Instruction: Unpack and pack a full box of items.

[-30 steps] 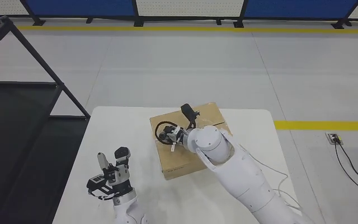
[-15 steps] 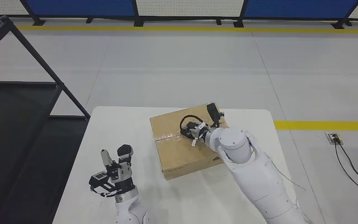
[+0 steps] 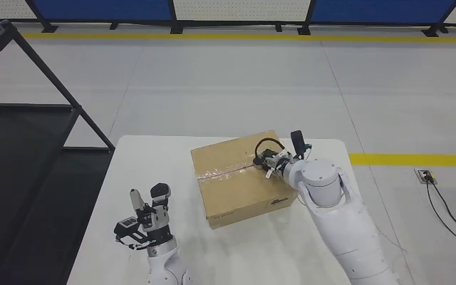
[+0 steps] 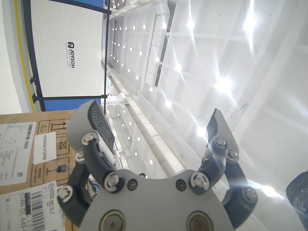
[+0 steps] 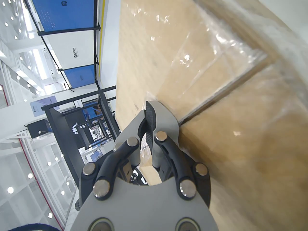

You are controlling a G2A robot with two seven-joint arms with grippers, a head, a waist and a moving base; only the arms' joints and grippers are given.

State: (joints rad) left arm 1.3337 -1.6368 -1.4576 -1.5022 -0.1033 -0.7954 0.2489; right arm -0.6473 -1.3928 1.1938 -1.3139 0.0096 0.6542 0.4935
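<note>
The right gripper (image 3: 268, 168) has slid rightward along the top seam of the brown cardboard box (image 3: 239, 178), which sits on the white table (image 3: 142, 164). The left gripper (image 3: 146, 203) stands nearby.

Left wrist: its ribbed pads (image 4: 101, 123) are spread wide, and white barcode labels (image 4: 14, 155) cover the box.

Right wrist: its fingers (image 5: 166, 121) are pinched together at the glossy tape (image 5: 192, 56).

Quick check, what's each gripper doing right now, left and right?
Left gripper: open, empty, beside the brown cardboard box.
Right gripper: shut, tips at the box's taped top seam; nothing seen held.
</note>
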